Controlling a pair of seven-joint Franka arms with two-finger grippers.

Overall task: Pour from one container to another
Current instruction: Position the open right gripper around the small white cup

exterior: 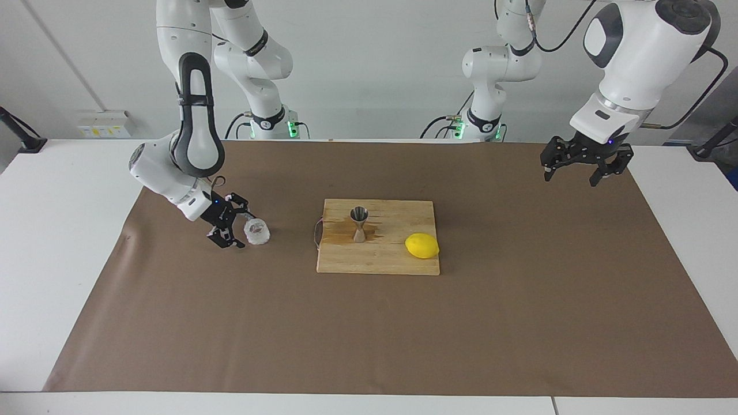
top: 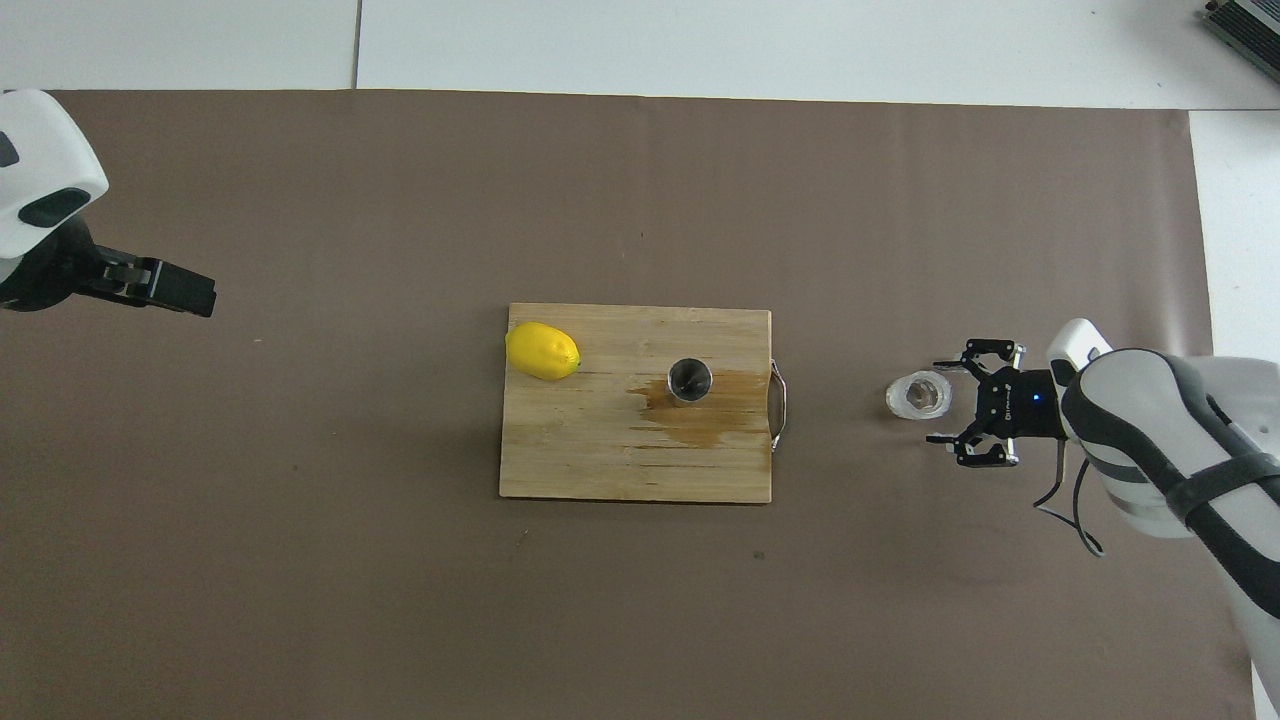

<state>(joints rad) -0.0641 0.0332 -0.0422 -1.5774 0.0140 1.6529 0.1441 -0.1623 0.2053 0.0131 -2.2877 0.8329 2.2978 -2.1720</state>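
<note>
The clear ribbed cup (exterior: 257, 231) (top: 918, 394) stands upright on the brown mat, toward the right arm's end of the table. My right gripper (exterior: 243, 230) (top: 939, 401) is low and open beside it, its fingertips reaching either side of the cup's near edge without closing on it. The steel jigger (exterior: 359, 224) (top: 690, 381) stands upright on the wooden cutting board (exterior: 380, 262) (top: 600, 470). My left gripper (exterior: 572, 174) (top: 185, 290) hangs open and empty, raised over the mat's edge at the left arm's end.
A yellow lemon (exterior: 422, 245) (top: 542, 351) lies on the board beside the jigger, toward the left arm's end. A wet brown stain (top: 705, 428) spreads on the board around the jigger. The board has a metal handle (top: 779, 405) on the cup's side.
</note>
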